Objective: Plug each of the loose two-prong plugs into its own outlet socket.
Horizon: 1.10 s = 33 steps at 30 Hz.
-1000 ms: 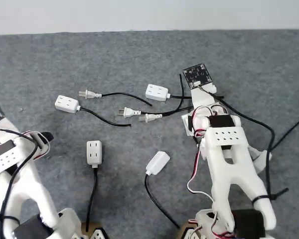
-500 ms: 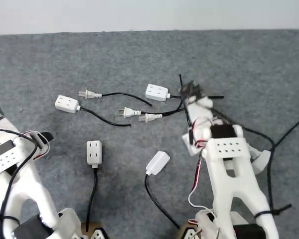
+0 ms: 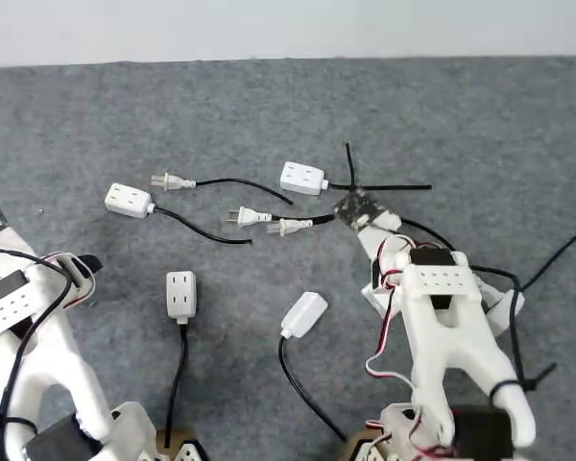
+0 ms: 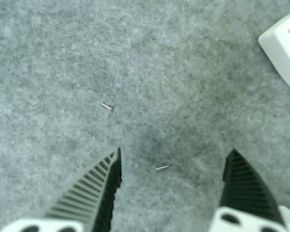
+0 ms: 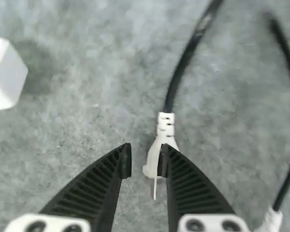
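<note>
Three white two-prong plugs on black cords lie mid-table: one far left (image 3: 173, 181), one in the middle (image 3: 245, 217), one beside it (image 3: 288, 227). White outlet blocks sit at the far left (image 3: 130, 199), far centre (image 3: 302, 178), near left (image 3: 180, 293) and near centre (image 3: 303, 313). My right gripper (image 5: 145, 162) is open only narrowly, with a plug (image 5: 159, 145) on the table beneath its fingertips; the plug lies partly under one finger. The right arm's wrist (image 3: 357, 207) hangs over that plug's cord end. My left gripper (image 4: 171, 164) stands wide open over bare carpet.
Black cords (image 3: 384, 187) cross beside the right wrist. An outlet's corner (image 5: 5, 72) and another plug's tip (image 5: 275, 222) lie near the right gripper. Two tiny metal pins (image 4: 161, 168) and a white block's corner (image 4: 285, 46) lie by the left gripper. The left arm (image 3: 19, 307) stands at the near left.
The right arm's wrist has swung from the far side, beside the centre outlet, nearer, down to the plug's cord end. The left arm and all plugs stay put.
</note>
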Available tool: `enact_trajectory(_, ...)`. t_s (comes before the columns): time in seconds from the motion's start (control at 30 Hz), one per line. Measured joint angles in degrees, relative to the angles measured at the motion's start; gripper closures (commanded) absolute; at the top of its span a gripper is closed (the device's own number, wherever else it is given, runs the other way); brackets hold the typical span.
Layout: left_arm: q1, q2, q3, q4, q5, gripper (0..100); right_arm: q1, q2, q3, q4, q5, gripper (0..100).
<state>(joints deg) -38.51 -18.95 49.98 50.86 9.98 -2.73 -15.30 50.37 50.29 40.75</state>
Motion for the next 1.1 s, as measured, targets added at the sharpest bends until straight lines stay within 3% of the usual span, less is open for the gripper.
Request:
enact_trajectory(0.53,0.00,0.00,0.00,0.00,0.00,68,0.18,13.19,-9.49,-1.05,1.58,90.6)
enact_trajectory(0.9,0.00,0.00,0.00,0.00,0.00,68,0.97,13.63,-10.02,-0.70,1.85,90.5)
enact_trajectory(1.1,0.00,0.00,0.00,0.00,0.00,68,3.25,14.07,-10.02,2.02,9.32,90.5)
